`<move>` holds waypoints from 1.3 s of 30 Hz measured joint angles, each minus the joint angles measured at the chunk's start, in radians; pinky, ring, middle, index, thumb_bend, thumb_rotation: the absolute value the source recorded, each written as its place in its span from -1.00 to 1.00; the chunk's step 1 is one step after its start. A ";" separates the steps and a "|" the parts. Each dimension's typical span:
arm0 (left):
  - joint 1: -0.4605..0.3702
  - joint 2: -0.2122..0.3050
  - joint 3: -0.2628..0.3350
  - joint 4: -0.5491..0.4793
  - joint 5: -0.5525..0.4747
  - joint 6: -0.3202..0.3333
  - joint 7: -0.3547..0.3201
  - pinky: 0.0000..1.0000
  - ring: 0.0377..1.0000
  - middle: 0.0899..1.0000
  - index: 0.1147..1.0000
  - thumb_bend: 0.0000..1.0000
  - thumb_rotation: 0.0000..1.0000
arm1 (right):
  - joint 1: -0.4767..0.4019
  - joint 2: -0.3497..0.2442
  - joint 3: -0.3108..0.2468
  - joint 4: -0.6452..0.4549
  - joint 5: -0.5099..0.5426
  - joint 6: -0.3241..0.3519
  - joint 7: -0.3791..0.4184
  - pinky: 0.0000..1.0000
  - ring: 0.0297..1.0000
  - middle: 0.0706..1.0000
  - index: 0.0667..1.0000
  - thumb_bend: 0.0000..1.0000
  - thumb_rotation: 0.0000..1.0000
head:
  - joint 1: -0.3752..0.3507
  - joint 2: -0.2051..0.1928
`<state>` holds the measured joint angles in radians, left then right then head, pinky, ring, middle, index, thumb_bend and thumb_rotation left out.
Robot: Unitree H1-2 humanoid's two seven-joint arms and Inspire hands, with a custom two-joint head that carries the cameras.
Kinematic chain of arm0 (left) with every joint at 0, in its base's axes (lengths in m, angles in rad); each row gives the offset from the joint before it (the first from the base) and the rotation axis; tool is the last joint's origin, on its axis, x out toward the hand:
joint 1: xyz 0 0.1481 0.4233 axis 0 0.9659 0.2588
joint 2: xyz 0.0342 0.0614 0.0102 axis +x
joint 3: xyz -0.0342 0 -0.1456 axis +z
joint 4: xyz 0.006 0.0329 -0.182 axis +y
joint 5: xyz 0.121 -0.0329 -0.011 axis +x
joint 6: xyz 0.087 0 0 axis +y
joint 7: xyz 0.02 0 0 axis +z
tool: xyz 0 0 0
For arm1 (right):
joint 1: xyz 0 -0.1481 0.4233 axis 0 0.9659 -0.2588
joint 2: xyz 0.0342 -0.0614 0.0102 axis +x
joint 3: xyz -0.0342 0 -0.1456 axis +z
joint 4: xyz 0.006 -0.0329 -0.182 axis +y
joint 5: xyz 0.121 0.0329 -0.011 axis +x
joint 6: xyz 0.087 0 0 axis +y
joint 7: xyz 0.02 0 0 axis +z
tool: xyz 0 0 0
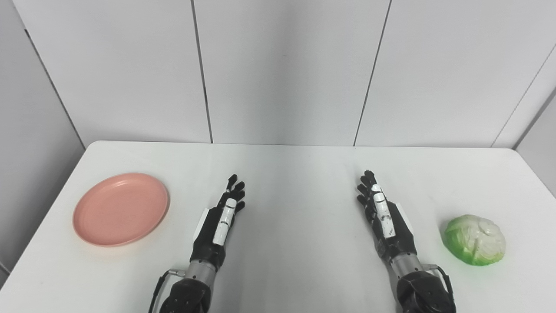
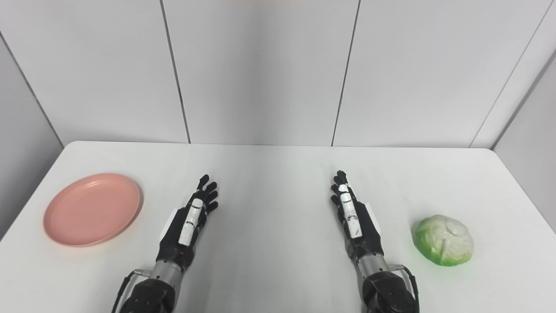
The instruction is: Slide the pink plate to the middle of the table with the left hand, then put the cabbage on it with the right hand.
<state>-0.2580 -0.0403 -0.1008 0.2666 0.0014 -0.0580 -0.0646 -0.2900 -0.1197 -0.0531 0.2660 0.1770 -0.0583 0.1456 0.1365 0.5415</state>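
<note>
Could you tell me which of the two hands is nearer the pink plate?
The left hand; it lies just right of the pink plate, while the right hand sits beside the cabbage.

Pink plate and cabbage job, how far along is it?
Nothing looks done. The round pink plate sits at the white table's left side, the green cabbage head at its right. The left hand and right hand are open, holding nothing. Sliding and placing both remain.

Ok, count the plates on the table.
1: a pink plate on the table's left side, left of the left hand, empty. Nothing in view could hide another.
</note>
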 measured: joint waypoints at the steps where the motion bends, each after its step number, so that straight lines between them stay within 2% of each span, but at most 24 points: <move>1: 0.000 0.000 0.000 0.000 0.000 0.000 0.000 0.97 0.94 0.94 0.95 0.04 1.00 | 0.000 0.000 0.000 0.000 0.000 0.000 0.000 0.99 0.97 0.99 1.00 -0.65 1.00 | 0.000 0.000; 9: -0.005 -0.003 0.000 0.015 0.000 -0.005 0.001 0.94 0.94 0.92 0.92 0.04 1.00 | 0.000 -0.005 0.000 0.001 0.001 0.000 0.001 0.99 0.98 0.99 1.00 -0.66 1.00 | 0.052 -0.012; 10: -0.006 -0.004 0.000 0.017 0.000 -0.005 0.001 0.94 0.94 0.92 0.93 0.06 1.00 | 0.000 -0.008 0.000 0.002 0.004 0.000 0.005 0.99 0.97 0.99 1.00 -0.66 1.00 | 0.087 -0.018; 11: -0.008 -0.004 -0.001 0.019 0.000 -0.005 0.001 0.95 0.94 0.92 0.93 0.08 1.00 | 0.000 -0.012 -0.001 0.003 0.007 0.000 0.010 1.00 0.98 1.00 1.00 -0.65 1.00 | 0.087 -0.018; 12: -0.011 -0.004 -0.002 0.022 0.000 -0.005 0.001 0.95 0.95 0.92 0.93 0.10 1.00 | 0.000 -0.017 -0.001 0.003 0.011 0.000 0.017 1.00 0.99 1.00 1.00 -0.66 1.00 | 0.127 -0.028; 13: -0.016 -0.005 -0.004 0.033 0.000 -0.011 0.002 0.95 0.95 0.93 0.93 0.13 1.00 | 0.001 -0.024 -0.003 0.003 0.019 0.001 0.023 1.00 0.99 1.00 1.00 -0.64 1.00 | 0.127 -0.028; 15: -0.030 -0.008 -0.005 0.059 0.000 -0.026 0.005 0.96 0.95 0.93 0.93 0.16 1.00 | 0.001 -0.031 -0.009 0.003 0.033 0.002 0.036 1.00 1.00 1.00 1.00 -0.67 1.00 | 0.202 -0.044; 17: -0.045 -0.017 -0.004 0.089 0.001 -0.044 0.015 0.97 0.95 0.93 0.93 0.16 1.00 | 0.001 -0.033 -0.018 0.004 0.059 0.003 0.043 1.00 1.00 1.00 1.00 -0.68 1.00 | 0.212 -0.048; 19: -0.059 -0.026 -0.004 0.118 0.007 -0.065 0.028 0.98 0.95 0.96 0.96 0.19 1.00 | 0.001 -0.036 -0.019 0.005 0.062 0.003 0.045 1.00 1.00 1.00 1.00 -0.73 1.00 | 0.259 -0.061; 23: -0.076 -0.033 -0.003 0.150 0.019 -0.085 0.037 1.00 0.97 0.98 0.98 0.27 1.00 | 0.001 -0.042 -0.023 0.018 0.066 0.003 0.055 1.00 1.00 1.00 1.00 -0.69 1.00 | 0.275 -0.066; 31: -0.086 -0.038 -0.005 0.173 0.035 -0.108 0.045 1.00 0.93 0.97 0.99 0.31 1.00 | 0.000 -0.041 -0.029 0.013 0.087 0.005 0.058 1.00 1.00 1.00 1.00 -0.78 1.00 | 0.281 -0.064; 39: -0.088 -0.039 -0.001 0.174 0.032 -0.110 0.044 1.00 0.94 0.97 0.98 0.24 1.00 | 0.000 -0.046 -0.024 0.001 0.079 0.011 0.059 1.00 1.00 1.00 1.00 -0.76 1.00 | 0.264 -0.058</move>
<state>-0.3462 -0.0788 -0.1023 0.4403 0.0337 -0.1680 -0.0205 -0.2897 -0.1655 -0.0775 0.2670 0.2556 -0.0471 0.2047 0.4004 0.4832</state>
